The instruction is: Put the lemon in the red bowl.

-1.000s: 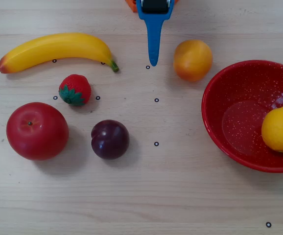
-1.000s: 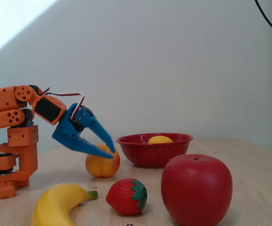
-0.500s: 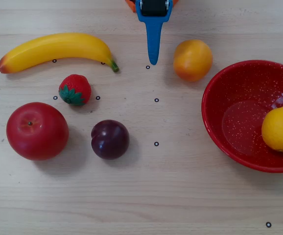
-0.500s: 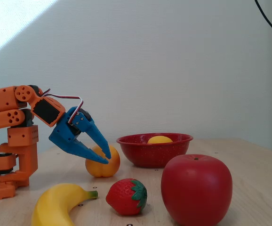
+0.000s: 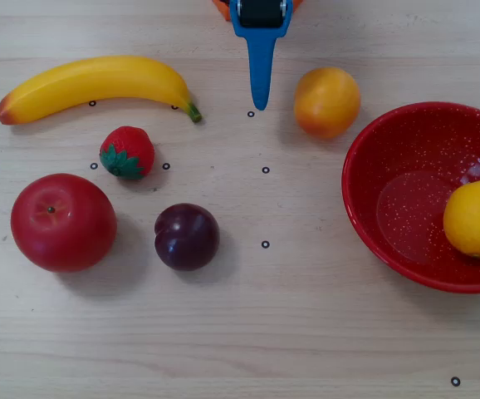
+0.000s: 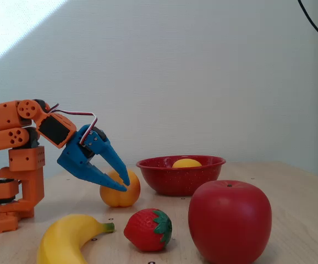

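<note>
On the far left of the overhead view, the banana (image 5: 96,84) lies along the upper part of the wooden table (image 5: 306,332), its green stem end pointing right. Below it sits the strawberry (image 5: 127,152), and lower still the big red apple (image 5: 63,222), with the dark plum (image 5: 187,236) just to its right. At the top centre the blue gripper (image 5: 261,105) reaches down into the view from the orange arm, its tip above bare wood between the banana's stem and the orange-tinted fruit (image 5: 327,101). From above only one narrow blue finger shows; the fixed view shows the gripper (image 6: 125,185) with its two fingers spread apart in a V, holding nothing, tips low beside the orange-tinted fruit (image 6: 120,191). To the right of that fruit in the overhead view stands the red bowl (image 5: 373,216), partly cut off by the frame's right edge. Inside it, against the right-hand wall, rests the lemon (image 5: 476,219). In the fixed view the lemon (image 6: 187,163) peeks just over the rim of the red bowl (image 6: 180,177), well apart from the gripper.
</note>
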Action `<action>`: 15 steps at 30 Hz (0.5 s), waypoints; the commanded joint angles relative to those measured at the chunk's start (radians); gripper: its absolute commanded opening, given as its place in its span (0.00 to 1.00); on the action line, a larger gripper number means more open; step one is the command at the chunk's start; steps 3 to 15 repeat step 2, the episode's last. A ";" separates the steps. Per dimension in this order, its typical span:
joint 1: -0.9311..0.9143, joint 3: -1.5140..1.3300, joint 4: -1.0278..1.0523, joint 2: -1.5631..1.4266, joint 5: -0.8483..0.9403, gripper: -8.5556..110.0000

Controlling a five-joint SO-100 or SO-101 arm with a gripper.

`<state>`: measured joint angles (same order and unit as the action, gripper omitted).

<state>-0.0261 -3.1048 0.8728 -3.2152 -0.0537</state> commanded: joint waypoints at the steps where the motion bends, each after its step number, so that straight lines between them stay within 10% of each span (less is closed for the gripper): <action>1: 0.003 -0.015 0.006 -0.015 0.017 0.08; 15: 0.003 -0.015 0.006 -0.015 0.017 0.08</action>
